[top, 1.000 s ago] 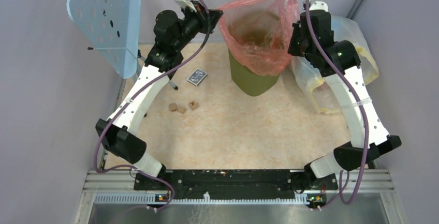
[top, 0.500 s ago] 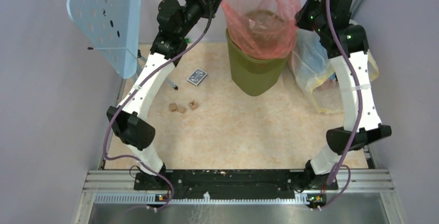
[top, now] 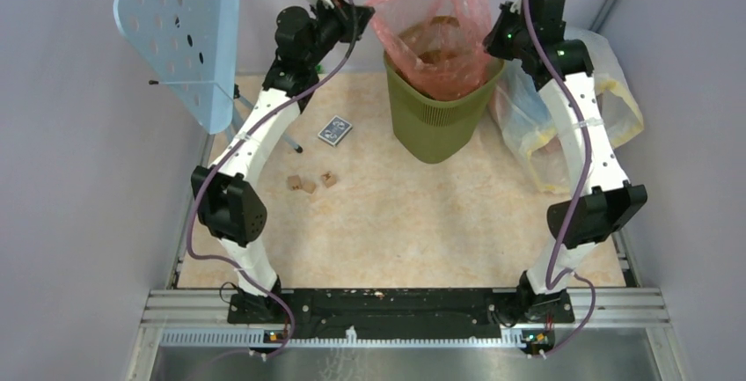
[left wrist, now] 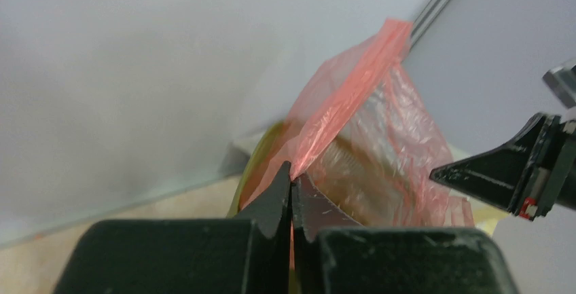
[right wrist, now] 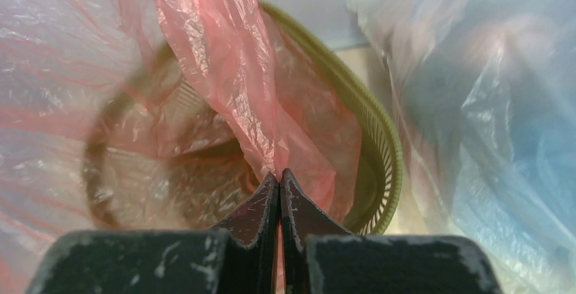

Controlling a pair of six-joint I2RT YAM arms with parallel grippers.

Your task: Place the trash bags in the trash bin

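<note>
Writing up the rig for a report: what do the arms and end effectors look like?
The left arm and right arm have white links, black joints and purple cables. The left end effector and right end effector each have two black, tapered, scuffed fingers.

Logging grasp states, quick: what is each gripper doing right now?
Left gripper: closed on an edge of the red bag.
Right gripper: closed on the same bag.

setting: robot lab cell — grey panels (top: pixel 79 223) are boxing in a beige tabletop (top: pixel 413 223) | aluminium rail (top: pixel 185 311) is carrying a black arm mount (top: pixel 396 304)
</note>
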